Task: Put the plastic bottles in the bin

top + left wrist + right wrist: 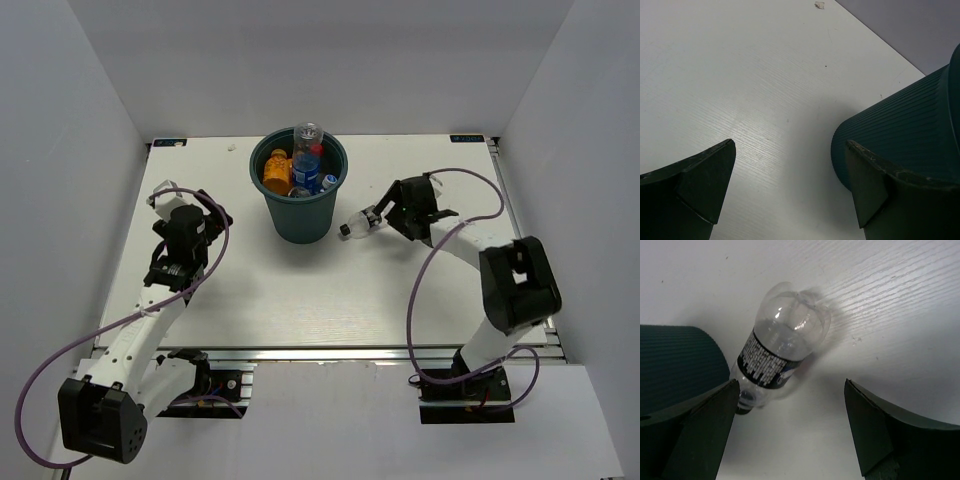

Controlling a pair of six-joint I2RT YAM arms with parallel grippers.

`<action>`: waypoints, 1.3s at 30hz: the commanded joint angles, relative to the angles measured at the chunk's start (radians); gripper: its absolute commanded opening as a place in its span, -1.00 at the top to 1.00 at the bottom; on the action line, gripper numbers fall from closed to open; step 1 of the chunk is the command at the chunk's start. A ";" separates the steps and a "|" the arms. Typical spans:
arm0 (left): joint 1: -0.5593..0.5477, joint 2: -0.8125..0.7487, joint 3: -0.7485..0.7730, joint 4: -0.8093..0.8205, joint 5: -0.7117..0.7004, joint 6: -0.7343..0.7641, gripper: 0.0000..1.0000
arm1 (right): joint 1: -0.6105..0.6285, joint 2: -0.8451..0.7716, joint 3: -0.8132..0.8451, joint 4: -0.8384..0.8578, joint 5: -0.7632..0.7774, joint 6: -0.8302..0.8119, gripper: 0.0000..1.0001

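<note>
Clear plastic bottle with dark label (pixel 780 347): lies on white worktop (pixel 300 300) just right of dark teal round plastic bin (pixel 300 215). Right hand (pixel 791 390): gapes wide above it, empty; left hand (pixel 790 147) likewise, idle. Next: lower, straddle body, close.

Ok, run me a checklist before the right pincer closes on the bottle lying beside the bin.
1. Right pincer open: ok.
2. Lying bottle centred between its fingers: not ok, the cap end sits by one finger.
3. Lying bottle at rest: cannot tell, it looks blurred.
4. Bin upright: ok.
5. Room in the bin: cannot tell; a tall clear bottle sticks up above the rim.
6. Left pincer open, empty, away from the right arm: ok.
</note>
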 commanded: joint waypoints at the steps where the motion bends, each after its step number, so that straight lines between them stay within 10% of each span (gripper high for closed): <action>1: 0.008 -0.028 -0.009 0.013 0.001 0.002 -0.96 | 0.006 0.075 0.087 0.074 0.004 0.132 -0.79; 14: 0.008 -0.023 -0.012 0.020 -0.005 0.005 -0.96 | 0.009 0.329 0.242 0.039 0.016 0.200 -0.79; 20: 0.008 -0.028 -0.007 0.007 -0.028 0.007 -0.96 | 0.009 0.268 0.220 0.122 0.048 0.077 -0.09; 33: 0.007 -0.064 -0.009 -0.014 -0.037 0.004 -0.96 | 0.164 -0.215 0.233 0.483 -0.113 -0.677 0.13; 39: 0.007 -0.068 -0.009 -0.013 -0.022 0.004 -0.97 | 0.293 -0.199 0.309 0.582 -0.392 -0.978 0.05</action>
